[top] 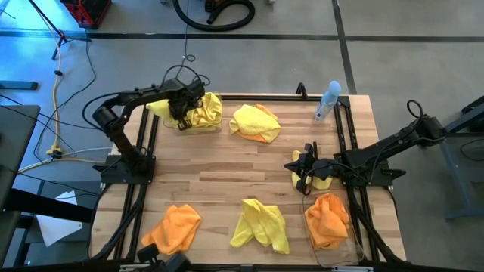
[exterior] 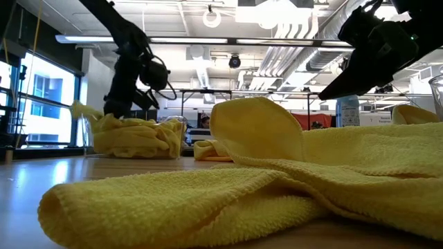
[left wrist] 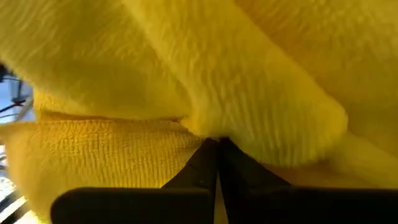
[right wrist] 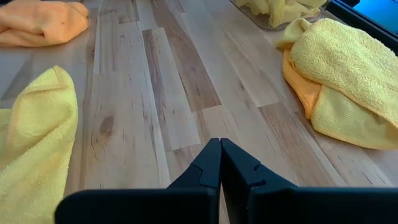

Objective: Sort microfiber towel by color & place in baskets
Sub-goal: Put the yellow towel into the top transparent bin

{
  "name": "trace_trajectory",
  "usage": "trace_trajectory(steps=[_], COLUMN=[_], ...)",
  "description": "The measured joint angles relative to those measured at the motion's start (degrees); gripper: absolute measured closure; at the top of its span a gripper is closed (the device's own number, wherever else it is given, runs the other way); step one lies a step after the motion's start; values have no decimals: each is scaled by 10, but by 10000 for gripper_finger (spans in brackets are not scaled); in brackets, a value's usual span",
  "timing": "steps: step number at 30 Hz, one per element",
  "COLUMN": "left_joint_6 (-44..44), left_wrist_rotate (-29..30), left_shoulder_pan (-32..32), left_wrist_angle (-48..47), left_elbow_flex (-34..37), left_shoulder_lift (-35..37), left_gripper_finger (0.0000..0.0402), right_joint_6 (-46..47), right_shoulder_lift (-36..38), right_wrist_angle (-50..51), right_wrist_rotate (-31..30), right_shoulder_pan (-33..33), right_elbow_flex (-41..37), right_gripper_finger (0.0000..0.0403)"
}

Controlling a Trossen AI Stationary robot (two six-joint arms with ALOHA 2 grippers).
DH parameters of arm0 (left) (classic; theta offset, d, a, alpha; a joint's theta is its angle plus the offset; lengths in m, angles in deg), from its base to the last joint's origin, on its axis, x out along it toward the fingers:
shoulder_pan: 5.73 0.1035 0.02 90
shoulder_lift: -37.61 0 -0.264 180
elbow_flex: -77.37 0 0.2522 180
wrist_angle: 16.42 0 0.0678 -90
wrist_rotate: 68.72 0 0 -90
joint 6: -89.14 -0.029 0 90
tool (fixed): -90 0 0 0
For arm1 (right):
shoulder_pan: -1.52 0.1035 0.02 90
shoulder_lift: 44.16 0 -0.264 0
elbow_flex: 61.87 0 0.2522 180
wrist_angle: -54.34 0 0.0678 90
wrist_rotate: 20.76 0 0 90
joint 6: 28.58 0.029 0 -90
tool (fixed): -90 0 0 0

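Note:
My left gripper [top: 181, 106] is shut and reaches down into the far-left clear basket [top: 214, 128], which is filled with yellow towels [top: 206, 112]; one yellow corner [exterior: 79, 111] sticks up over the basket's outer wall. My right gripper [top: 302, 170] is shut, holds nothing and hovers over bare wood at the table's right. Loose on the table lie a yellow towel [top: 261, 225], an orange towel [top: 172, 227], a yellow towel partly on an orange one [top: 255, 122], and a yellow towel [top: 324, 181] under the right arm. The second clear basket [top: 340, 261] holds an orange towel [top: 327, 219]. My left gripper [left wrist: 217, 146] comes from above with shut fingers, and their tips meet a thick fold of yellow towel [left wrist: 261, 124] lying in the basket. The fold covers the very tips, so I cannot tell whether any cloth is caught between them. The towel rests on the others in the basket.
A pale blue spray bottle [top: 327, 102] stands at the far right edge. Black arm frames run along the table's left and right sides. Bare wood lies at the table's middle [top: 227, 177], between the far pile and the near towels.

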Motion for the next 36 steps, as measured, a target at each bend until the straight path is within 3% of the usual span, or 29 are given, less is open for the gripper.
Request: trace_trajectory(steps=[24,36], left_joint_6=[13,104], left_wrist_rotate=[-54,-45], left_shoulder_pan=[11,4], left_wrist_angle=[67,37], left_elbow_flex=[-1,-7], left_shoulder_lift=[-64,20], left_gripper_finger=[401,401], right_joint_6=[0,0], right_shoulder_lift=[0,0], right_wrist_angle=[1,1], right_wrist_rotate=[0,0], right_shoulder_pan=[0,0], right_elbow_flex=[0,0], right_gripper_finger=[403,403])
